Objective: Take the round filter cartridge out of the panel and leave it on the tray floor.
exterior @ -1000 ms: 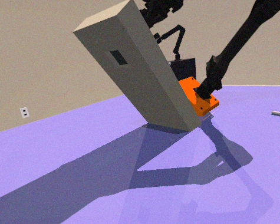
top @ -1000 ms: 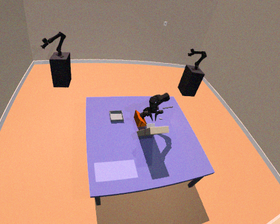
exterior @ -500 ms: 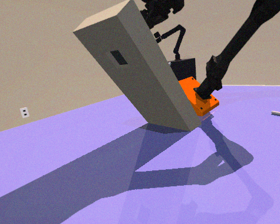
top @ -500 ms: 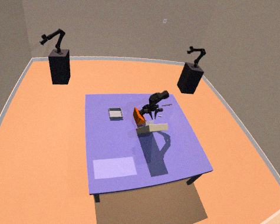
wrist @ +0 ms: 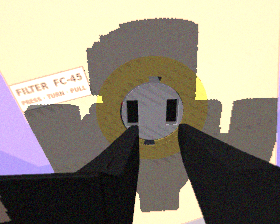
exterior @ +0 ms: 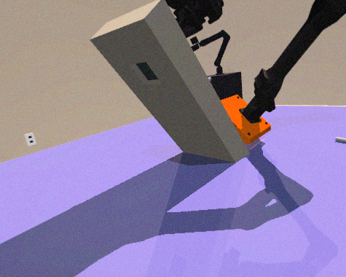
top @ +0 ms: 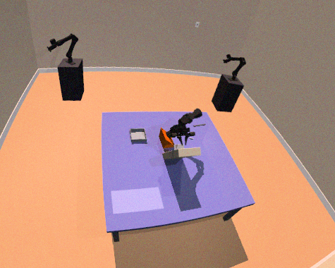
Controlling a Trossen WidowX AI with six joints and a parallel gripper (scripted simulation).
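Lilac tabletop (top: 130, 169) (exterior: 309, 168) (wrist: 1, 125) surrounds the job, with the cartridge (wrist: 153, 117) seated in the tilted service panel (top: 190, 151) (exterior: 192, 95) (wrist: 231, 50), its face turned towards the wrist camera. Its two slots stand upright at nine and three o'clock on the disc, presumably so that fingertips can enter and turn it. Around it runs a yellow collar (wrist: 195, 107), with dark notches near twelve and six; these may belong to a locking fit. At ten o'clock, the label (wrist: 50, 89) reads "FILTER FC-45" and "PRESS · TURN · PULL", which suggests pushing in before twisting.

The gripper (top: 183, 144) (exterior: 197, 16) (wrist: 158, 131) holds nothing: its fingers are set fairly narrow, still parted, probably to match the slot spacing. In the wrist view the tips overlap the disc's lower edge, towards five and seven o'clock; I cannot tell how far above it they are. Lining up with the slots looks like the step in hand.

Farther out, the orange mount (top: 164, 137) (exterior: 232, 109) carries the arm beside the panel. From the panel in the top view, the tray (top: 138, 140) lies towards ten o'clock, apart, awaiting the cartridge.
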